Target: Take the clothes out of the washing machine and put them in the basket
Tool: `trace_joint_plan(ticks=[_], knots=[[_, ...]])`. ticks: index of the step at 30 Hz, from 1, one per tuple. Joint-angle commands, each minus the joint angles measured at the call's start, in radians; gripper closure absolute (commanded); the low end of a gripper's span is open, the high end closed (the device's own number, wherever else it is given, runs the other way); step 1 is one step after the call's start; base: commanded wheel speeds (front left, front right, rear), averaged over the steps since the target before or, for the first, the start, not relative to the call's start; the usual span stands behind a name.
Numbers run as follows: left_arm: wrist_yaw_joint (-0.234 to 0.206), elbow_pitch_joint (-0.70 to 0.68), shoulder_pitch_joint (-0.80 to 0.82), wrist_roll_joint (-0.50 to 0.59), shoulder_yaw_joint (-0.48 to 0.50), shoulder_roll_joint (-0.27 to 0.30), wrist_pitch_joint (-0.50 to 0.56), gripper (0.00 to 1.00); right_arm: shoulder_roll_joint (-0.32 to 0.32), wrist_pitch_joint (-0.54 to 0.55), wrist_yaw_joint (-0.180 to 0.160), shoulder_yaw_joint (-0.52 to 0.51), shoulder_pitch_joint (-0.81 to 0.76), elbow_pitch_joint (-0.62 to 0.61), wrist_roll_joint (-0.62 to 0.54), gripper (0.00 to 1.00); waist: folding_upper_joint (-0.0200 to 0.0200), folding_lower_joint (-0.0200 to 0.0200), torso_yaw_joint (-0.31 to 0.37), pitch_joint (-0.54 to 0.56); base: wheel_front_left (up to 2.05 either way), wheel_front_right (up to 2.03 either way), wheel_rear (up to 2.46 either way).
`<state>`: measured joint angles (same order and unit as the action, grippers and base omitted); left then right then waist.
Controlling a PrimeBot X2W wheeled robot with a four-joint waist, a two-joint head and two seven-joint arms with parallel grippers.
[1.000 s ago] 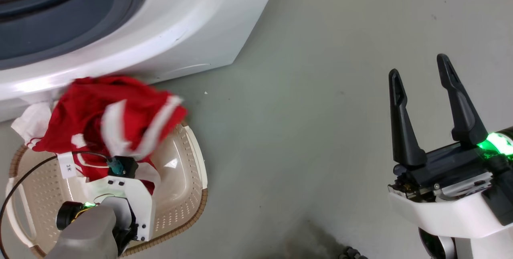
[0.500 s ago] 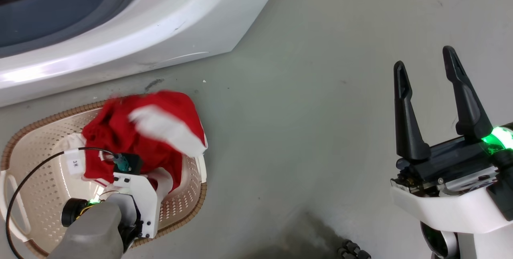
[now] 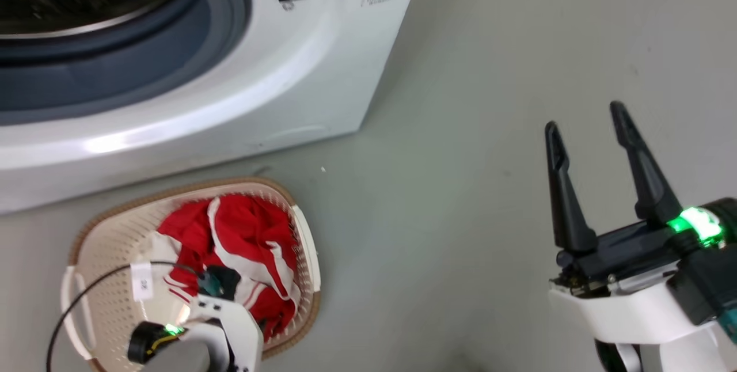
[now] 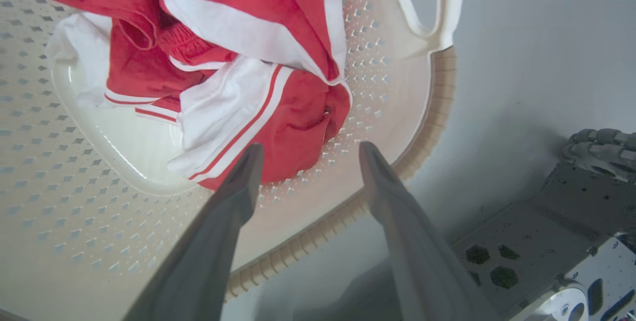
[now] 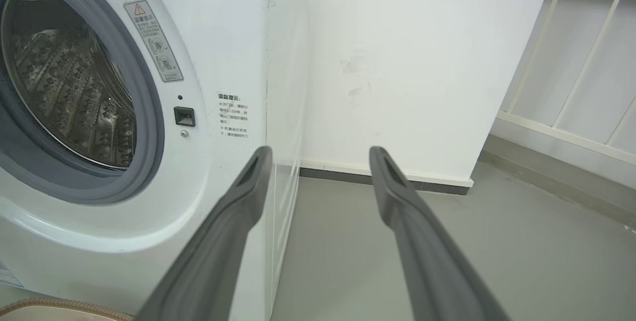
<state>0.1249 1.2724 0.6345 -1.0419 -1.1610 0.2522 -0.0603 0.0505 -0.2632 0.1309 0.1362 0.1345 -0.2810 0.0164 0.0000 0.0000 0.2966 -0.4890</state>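
Observation:
The clothes (image 3: 242,234), a red bundle with white stripes, lie inside the cream basket (image 3: 109,297) on the floor in front of the washing machine (image 3: 299,72). A white piece (image 4: 79,52) sits at the bundle's edge. My left gripper (image 4: 309,148) hovers open just above the red fabric (image 4: 288,132), with nothing between its fingers. In the head view its white wrist housing (image 3: 230,326) covers them. My right gripper (image 3: 584,117) stands open and empty over bare floor at the right. Past my right gripper (image 5: 320,149) the machine's porthole is open onto the steel drum (image 5: 69,87).
A white wall (image 5: 407,62) stands right of the washing machine (image 5: 213,38), with a pale railing (image 5: 586,62) further right. My own base (image 4: 546,241) is close beside the basket's brown rim (image 4: 437,112). A black cable with a paper tag (image 3: 141,283) loops over the basket.
The red clothes, held up over the basket by my left gripper, have dropped and now lie inside it. The head camera has shifted. The right gripper stays open.

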Motion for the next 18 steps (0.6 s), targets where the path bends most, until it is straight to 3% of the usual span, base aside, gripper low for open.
trace_joint_plan(ticks=[1,12,18], knots=[[-0.006,0.003,-0.017,0.005,-0.004,-0.004,-0.02,0.0,-0.001,-0.002,0.0,0.003,-0.016,0.005,-0.006,0.0,0.0,0.0,-0.023,0.061,0.0,0.0,0.0],[-0.067,-0.002,-0.077,0.038,-0.001,-0.041,-0.199,0.0,0.0,-0.002,0.0,-0.01,-0.102,0.041,-0.028,0.0,0.0,0.0,-0.064,0.212,0.0,0.0,0.0],[-0.187,-0.196,-0.09,0.14,0.117,0.016,-0.206,0.0,-0.001,-0.002,0.0,-0.032,-0.152,0.054,-0.031,0.0,0.0,0.0,-0.093,0.281,0.0,0.0,0.0]])
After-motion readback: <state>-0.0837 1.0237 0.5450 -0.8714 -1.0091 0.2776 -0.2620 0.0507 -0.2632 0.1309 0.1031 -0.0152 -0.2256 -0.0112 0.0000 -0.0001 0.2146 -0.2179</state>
